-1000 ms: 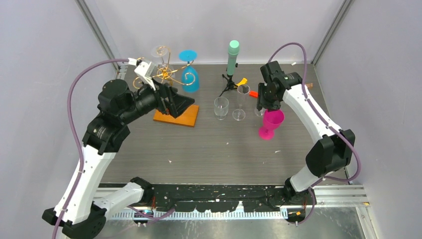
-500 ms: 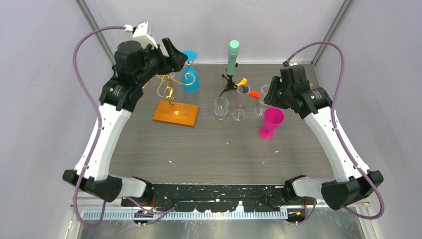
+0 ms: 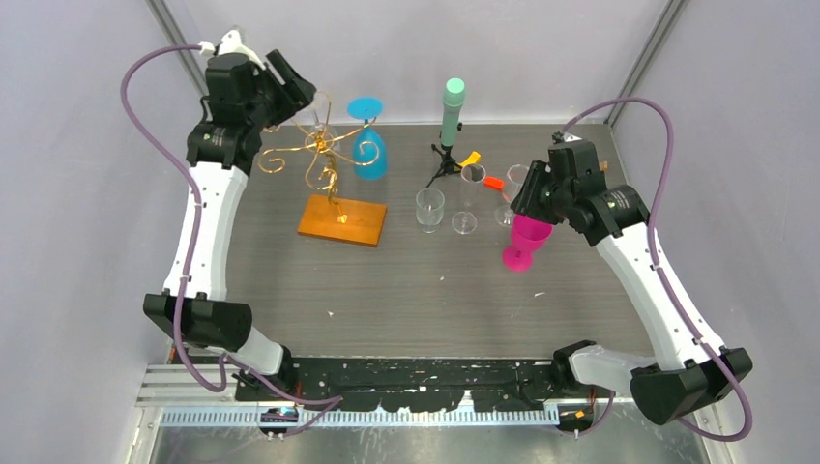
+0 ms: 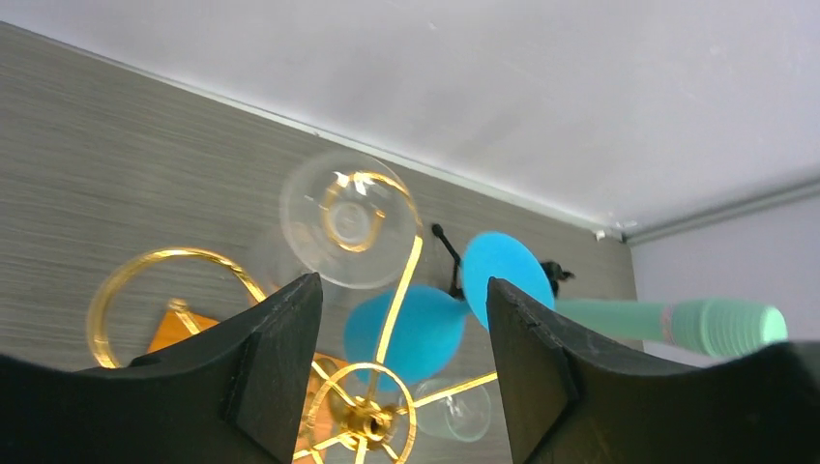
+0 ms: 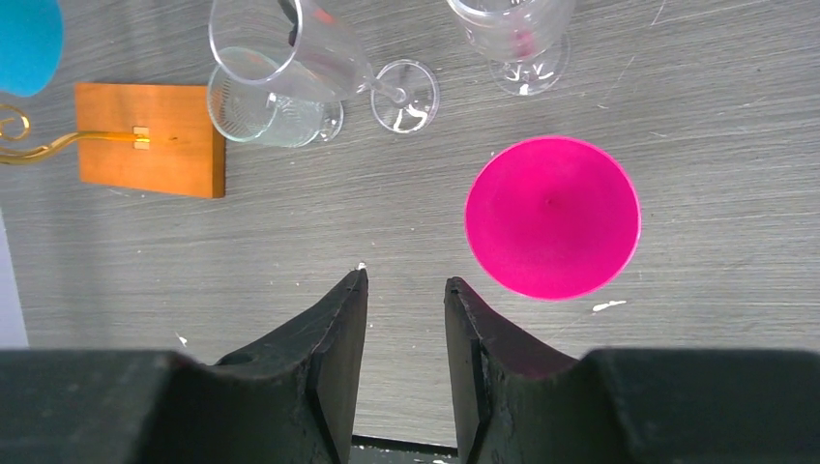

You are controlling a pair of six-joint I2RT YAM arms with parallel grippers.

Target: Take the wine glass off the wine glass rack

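Observation:
The wine glass rack (image 3: 324, 159) is gold scrolled wire on an orange-brown wooden base (image 3: 341, 220). Two wine glasses hang upside down on it: a clear one, whose round foot (image 4: 348, 217) lies just past my left fingertips, and a blue one (image 3: 368, 150) on the right arm. My left gripper (image 3: 295, 97) hovers high over the rack's top left, open (image 4: 401, 285), with the gold hub (image 4: 367, 420), blue bowl (image 4: 416, 329) and part of a clear glass seen through the gap. My right gripper (image 3: 527, 198) is open (image 5: 406, 280) and empty above the table, beside a pink goblet (image 5: 551, 215).
A mint-green cylinder on a black tripod (image 3: 452, 111) stands at the back centre. Three clear glasses (image 3: 430, 208) (image 3: 469, 198) (image 3: 511, 193) stand between the rack and the pink goblet (image 3: 525, 240). Small orange and red pieces (image 3: 481, 169) lie behind them. Grey walls close in left, right and back.
My left arm has moved from over the wooden base back to above the rack's top, its jaws narrowing. The right arm has risen and shifted slightly above the pink goblet.

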